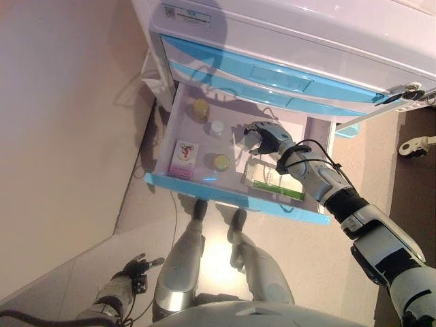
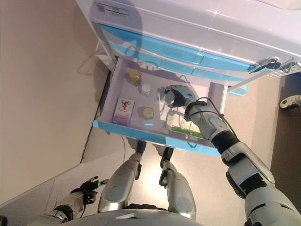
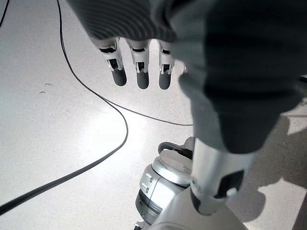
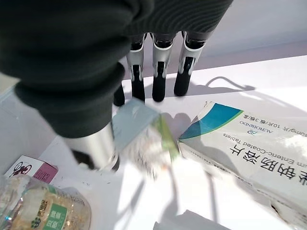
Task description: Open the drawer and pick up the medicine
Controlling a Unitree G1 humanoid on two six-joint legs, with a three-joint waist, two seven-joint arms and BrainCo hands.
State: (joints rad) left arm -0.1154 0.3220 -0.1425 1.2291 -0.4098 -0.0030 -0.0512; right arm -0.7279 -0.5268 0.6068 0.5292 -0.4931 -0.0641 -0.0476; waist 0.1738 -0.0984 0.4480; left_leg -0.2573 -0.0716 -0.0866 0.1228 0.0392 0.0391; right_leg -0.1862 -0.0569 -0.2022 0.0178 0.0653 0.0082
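The bottom drawer (image 1: 231,194) of a white cabinet stands pulled out. It holds a pink box (image 1: 184,159), a yellow-capped bottle (image 1: 221,162), an amber bottle (image 1: 200,109), a white-capped bottle (image 1: 216,127) and a green-and-white medicine box (image 1: 272,182). My right hand (image 1: 267,138) is inside the drawer, just behind the medicine box. In the right wrist view its fingers (image 4: 158,76) are straight and a small pale box (image 4: 141,127) shows blurred beside the thumb, not clamped. The white-and-teal medicine box (image 4: 240,143) lies next to it. My left hand (image 1: 129,272) hangs low at my side, fingers straight.
The cabinet's upper blue drawer fronts (image 1: 272,71) are closed above the open drawer. A beige wall (image 1: 61,136) runs along the left. A white caster (image 1: 415,145) stands on the floor at the right. A black cable (image 3: 96,158) lies on the floor under my left hand.
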